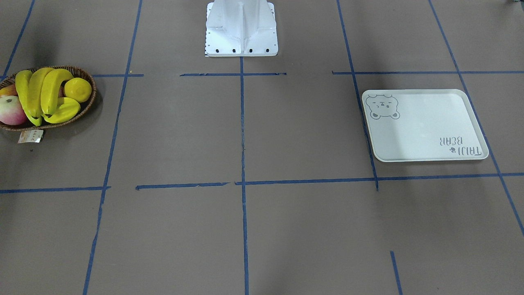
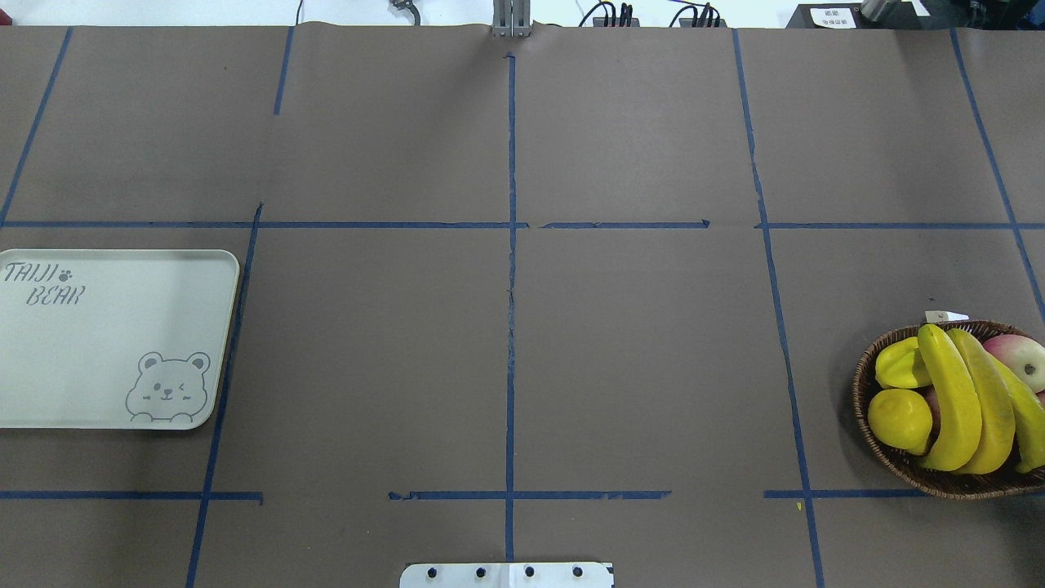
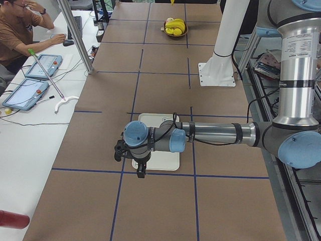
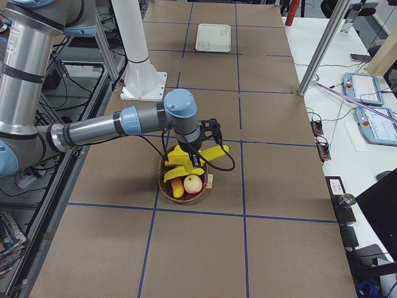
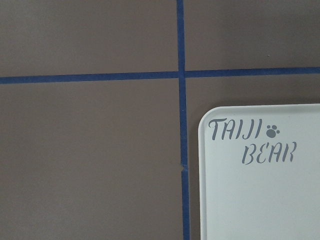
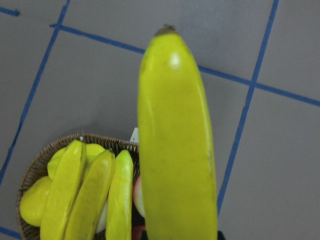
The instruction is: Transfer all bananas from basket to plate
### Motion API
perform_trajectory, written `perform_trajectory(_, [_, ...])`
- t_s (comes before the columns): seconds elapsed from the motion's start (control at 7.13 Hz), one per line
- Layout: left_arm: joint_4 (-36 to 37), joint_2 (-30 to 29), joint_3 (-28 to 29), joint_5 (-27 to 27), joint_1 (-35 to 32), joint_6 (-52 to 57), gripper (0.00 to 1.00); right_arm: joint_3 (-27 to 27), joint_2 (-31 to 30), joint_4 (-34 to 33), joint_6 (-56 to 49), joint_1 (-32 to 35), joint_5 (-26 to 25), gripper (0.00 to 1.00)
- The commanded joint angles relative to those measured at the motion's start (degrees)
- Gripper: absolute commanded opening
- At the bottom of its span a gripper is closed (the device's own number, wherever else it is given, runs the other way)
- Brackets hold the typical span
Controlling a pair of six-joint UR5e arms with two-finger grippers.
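The right gripper [image 4: 197, 156] seems clamped on one banana [image 6: 175, 145], though its fingers barely show. The banana's long axis is roughly level above the one basket [image 6: 105, 139], where three bananas [image 6: 92, 200] lie. The one plate [image 2: 98, 351], bare, lies well apart toward the robot's left, nearer the left gripper [image 3: 141, 169], whose jaw state I cannot tell.

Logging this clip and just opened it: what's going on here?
The right arm's tool holds one banana lifted above the basket at the table's right end. Three bananas lie in the basket beside a lemon and an apple. The plate, at the left end, has nothing on it. The left arm's tool hovers over a corner of the plate; whether it is open cannot be told.
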Motion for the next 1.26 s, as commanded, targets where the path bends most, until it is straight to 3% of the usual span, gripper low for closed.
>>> perform_trajectory(0.0, [-1.1, -0.7, -1.3, -1.3, 0.0, 0.1, 1.00, -3.9, 11.4, -1.9, 8.0, -0.9, 3.3, 0.01])
perform_trajectory(0.28, [-7.6, -1.2, -1.6, -3.5, 0.4, -1.7, 1.00, -7.0, 24.0, -1.8, 26.1, -9.5, 5.6, 0.00])
perform_trajectory(0.56, [-16.7, -4.1, -1.6, -7.8, 3.4, -15.0, 1.00, -7.0, 33.4, -1.2, 46.2, -20.6, 5.3, 0.00])
perform_trajectory(1.12, [-30.7, -18.4, -1.4, -7.2, 22.5, -50.4, 0.99, -7.1, 48.3, -1.0, 70.2, -40.2, -0.2, 0.01])
